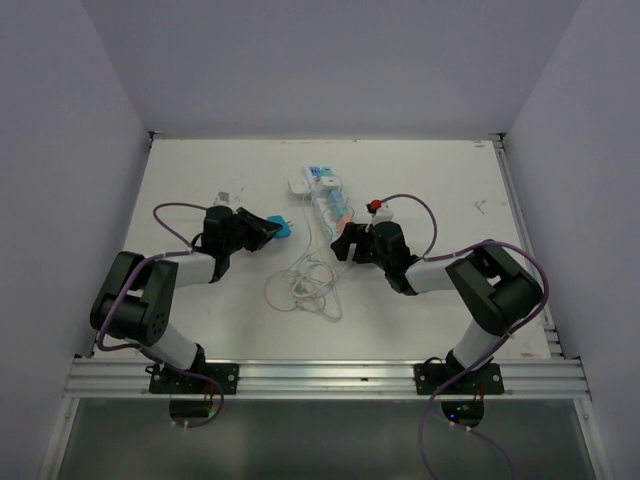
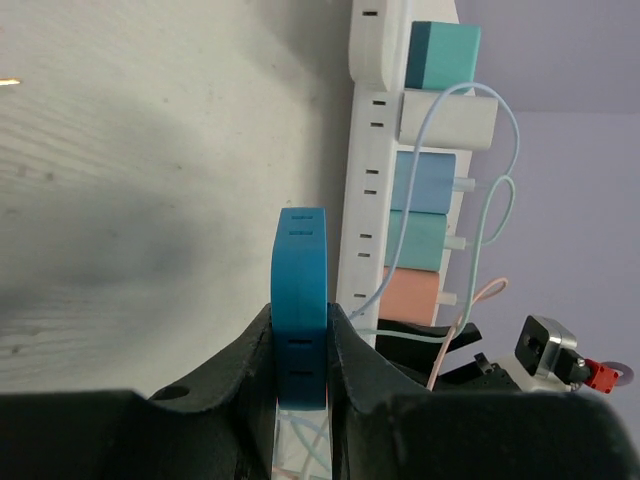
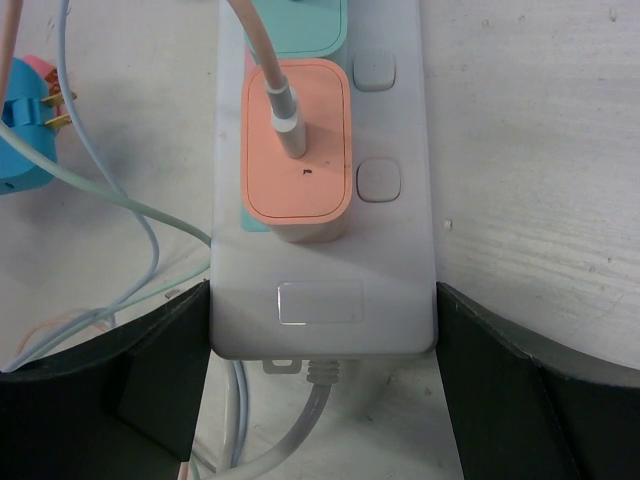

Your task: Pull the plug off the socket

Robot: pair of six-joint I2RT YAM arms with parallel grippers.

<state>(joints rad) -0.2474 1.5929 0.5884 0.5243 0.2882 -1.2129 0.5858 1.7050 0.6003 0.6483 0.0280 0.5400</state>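
The white table (image 1: 200, 180) is the biggest thing here, and two black arms reach over it from the near edge.

The long white power strip (image 3: 395, 270) lies flat in the middle of the table, pointing away from the arms. It looks light and hard. I think it would slide or lift if nobody held it down. The best place to hold it is across its two long sides at the near end, where no plugs sit.

The right gripper (image 1: 352, 243) is there now. Its jaws are spread wide, one on each side of that end, and they seem to press on both sides.

The left gripper (image 1: 258, 230) is off to the left of the strip. Its jaws are squeezed onto the flat sides of a blue plug (image 2: 300, 270). This plug is out of the strip, well apart from it, and its metal pins are bare. It is a small, stiff plastic block, light but smooth, so it could slip if the squeeze is weak.

A salmon plug (image 3: 297, 150) sits in the strip closest to the right jaws, with more plugs in a row behind it.

Thin cables (image 1: 305, 285) lie in a loose pile near the strip. They are soft and floppy, and might catch on things.
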